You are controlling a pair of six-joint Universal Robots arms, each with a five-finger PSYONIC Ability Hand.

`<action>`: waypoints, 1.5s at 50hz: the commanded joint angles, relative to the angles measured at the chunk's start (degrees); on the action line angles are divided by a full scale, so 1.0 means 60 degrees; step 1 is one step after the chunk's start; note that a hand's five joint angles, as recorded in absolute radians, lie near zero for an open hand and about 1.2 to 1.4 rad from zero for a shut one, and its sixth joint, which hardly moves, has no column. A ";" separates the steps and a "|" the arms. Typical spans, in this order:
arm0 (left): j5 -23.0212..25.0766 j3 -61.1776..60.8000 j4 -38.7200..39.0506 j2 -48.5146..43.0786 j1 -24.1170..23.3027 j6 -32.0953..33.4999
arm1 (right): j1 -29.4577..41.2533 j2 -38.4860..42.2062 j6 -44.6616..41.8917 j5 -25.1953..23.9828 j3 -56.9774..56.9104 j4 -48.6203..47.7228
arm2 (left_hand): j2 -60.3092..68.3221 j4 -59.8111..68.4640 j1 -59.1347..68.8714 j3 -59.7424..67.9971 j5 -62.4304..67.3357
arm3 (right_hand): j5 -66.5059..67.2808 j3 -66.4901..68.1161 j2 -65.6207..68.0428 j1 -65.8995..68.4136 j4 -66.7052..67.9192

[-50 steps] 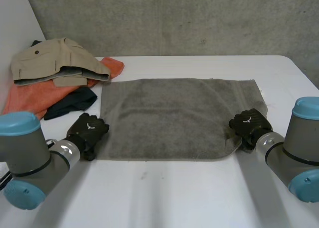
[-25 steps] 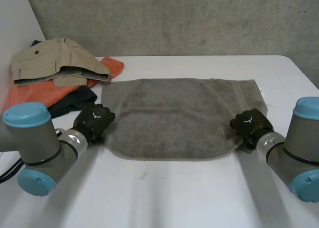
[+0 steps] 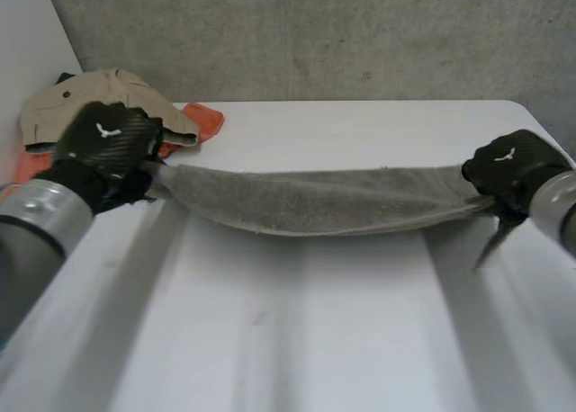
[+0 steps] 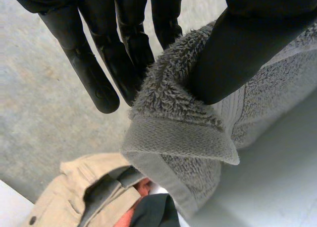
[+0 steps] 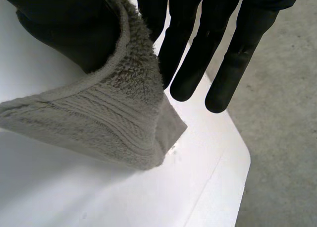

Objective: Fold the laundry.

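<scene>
Towel (image 3: pixel 315 201) strung between both hands over the table (image 3: pixel 297 340).
Left hand (image 3: pixel 106 147) and right hand (image 3: pixel 515 165) each pinch a corner, thumb against fingers; the soft, limp terry sags mid-span, so corners look the best hold.

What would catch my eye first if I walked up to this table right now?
The grey towel, stretched in a sagging band across the white table, stands out most. The black left hand pinches one end and the right hand pinches the other. Beside the left hand lies a pile of clothes, beige on orange, at the table's far corner.
</scene>
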 commanded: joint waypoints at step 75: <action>-0.1820 0.0557 0.2487 -0.3883 -0.1118 -0.1182 | -0.2166 0.5020 0.3573 -0.0921 -0.1672 -0.1474 | 0.1912 0.1916 0.2335 0.1987 0.2355 | 0.1858 0.1958 0.2098 0.2412 0.1899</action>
